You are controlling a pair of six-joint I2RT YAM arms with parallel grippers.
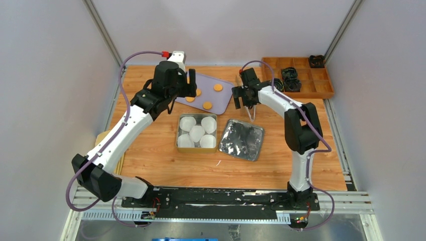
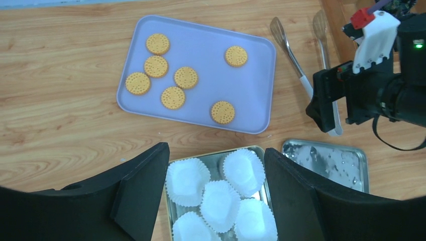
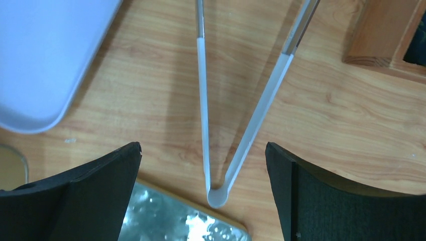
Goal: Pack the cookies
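The left end effector (image 2: 216,196) is held with fingers wide apart above one tin (image 1: 196,150), in which five white paper cups (image 2: 219,203) are seated. Seven cookies (image 2: 186,77) are laid on one lavender tray (image 2: 201,50) on the counter (image 2: 60,125). The right end effector (image 3: 208,193) is likewise spread, over one pair of tongs (image 3: 202,100).
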